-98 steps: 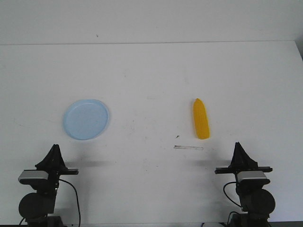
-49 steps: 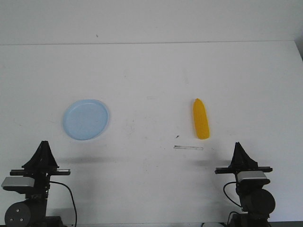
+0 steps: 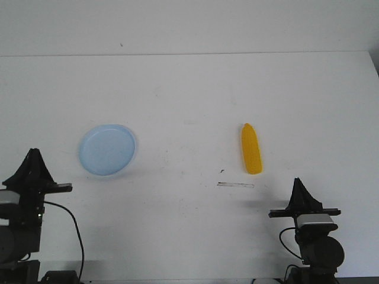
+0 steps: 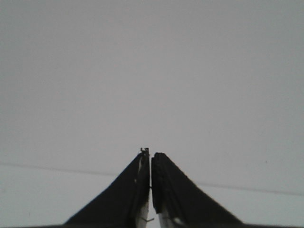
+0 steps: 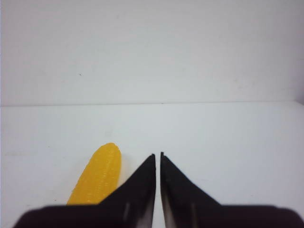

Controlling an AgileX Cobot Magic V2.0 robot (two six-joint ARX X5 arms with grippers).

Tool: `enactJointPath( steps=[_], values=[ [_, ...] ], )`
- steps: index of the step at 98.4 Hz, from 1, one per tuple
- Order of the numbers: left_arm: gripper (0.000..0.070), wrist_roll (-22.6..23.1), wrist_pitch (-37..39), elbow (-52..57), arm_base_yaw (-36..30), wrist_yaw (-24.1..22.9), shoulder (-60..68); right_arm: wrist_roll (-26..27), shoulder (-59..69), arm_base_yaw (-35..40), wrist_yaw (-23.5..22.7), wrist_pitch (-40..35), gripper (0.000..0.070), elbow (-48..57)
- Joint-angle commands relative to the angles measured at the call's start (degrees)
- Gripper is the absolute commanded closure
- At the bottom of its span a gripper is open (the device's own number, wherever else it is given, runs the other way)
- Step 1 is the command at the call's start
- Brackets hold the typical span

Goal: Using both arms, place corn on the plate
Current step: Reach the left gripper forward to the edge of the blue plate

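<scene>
**Inspector:** Leftward and slightly up the frame is where the left gripper (image 3: pixel 31 155) has travelled over the last second; it now sits at the table's (image 3: pixel 189 89) left edge. Right gripper (image 3: pixel 298 183), corn and plate hold the positions they had.

**Clerk:** Start with the largest item.

**Inspector:** White table, bearing faint scuffs. A thin pale strip (image 3: pixel 235 185) lies on it, ahead and to the left of the right gripper and just short of the corn's blunt end.

**Clerk:** The plate?

**Inspector:** The plate (image 3: pixel 108 149) lies flat, pale blue, ahead and to the right of the left gripper, clear of it. It carries nothing.

**Clerk:** The arms?

**Inspector:** Both are drawn back at the near edge, tips pointing forward. In the left wrist view the left gripper (image 4: pixel 150 159) has its jaws pressed together with only a hairline seam, gripping nothing. In the right wrist view the right gripper (image 5: pixel 157 157) is likewise closed to a narrow slit, nothing between the fingers.

**Clerk:** And the corn?

**Inspector:** The corn (image 3: pixel 251 148) rests on the table, ahead of the right gripper and a little to its left, apart from it, pointed end away from the robot. It is well to the right of the plate. From the right wrist camera the corn (image 5: pixel 97 173) shows just beside the left finger, partly hidden behind it; no contact is visible.
</scene>
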Motion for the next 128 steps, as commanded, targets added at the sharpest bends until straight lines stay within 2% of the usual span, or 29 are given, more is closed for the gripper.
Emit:
enactJointPath(
  steps=[1,15,46,60,66,75,93,98,107,119,128],
  values=[
    [0.0699,0.1,-4.4,4.1,0.0,-0.1,4.2,-0.1,0.1,0.1,0.1,0.7,0.0684,-0.1],
    [0.0699,0.1,-16.6,12.1,0.0,-0.2,14.0,-0.1,0.1,0.1,0.1,0.7,0.0684,-0.1],
    [0.0699,-2.8,-29.1,22.3,0.5,-0.2,33.6,-0.1,0.1,0.1,0.1,0.7,0.0684,-0.1],
    [0.0699,-7.7,-36.6,28.0,3.4,0.6,42.2,-0.1,0.1,0.1,0.1,0.7,0.0684,-0.1],
    [0.0699,-9.3,-40.0,30.6,5.0,3.0,46.2,-0.1,0.1,0.1,0.1,0.7,0.0684,-0.1],
    [0.0699,-9.4,-43.9,34.0,7.7,8.3,52.0,-0.1,0.1,0.1,0.1,0.7,0.0684,-0.1],
    [0.0699,-9.4,-47.1,36.5,12.7,24.7,61.7,-0.1,0.1,0.1,0.1,0.7,0.0684,-0.1],
    [0.0698,-9.4,-47.5,36.5,13.8,27.4,63.5,-0.1,0.1,0.1,0.1,0.7,0.0684,-0.1],
    [0.068,-9.4,-48.6,36.5,15.5,28.5,66.1,-0.1,0.1,0.1,0.1,0.7,0.0684,-0.1],
    [0.053,-9.1,-48.4,36.5,17.7,28.4,68.7,-0.1,0.1,0.1,0.1,0.7,0.0684,-0.1],
    [0.0523,-9.0,-48.3,36.4,18.5,28.4,70.1,-0.1,0.1,0.1,0.1,0.7,0.0684,-0.1]
  ],
)
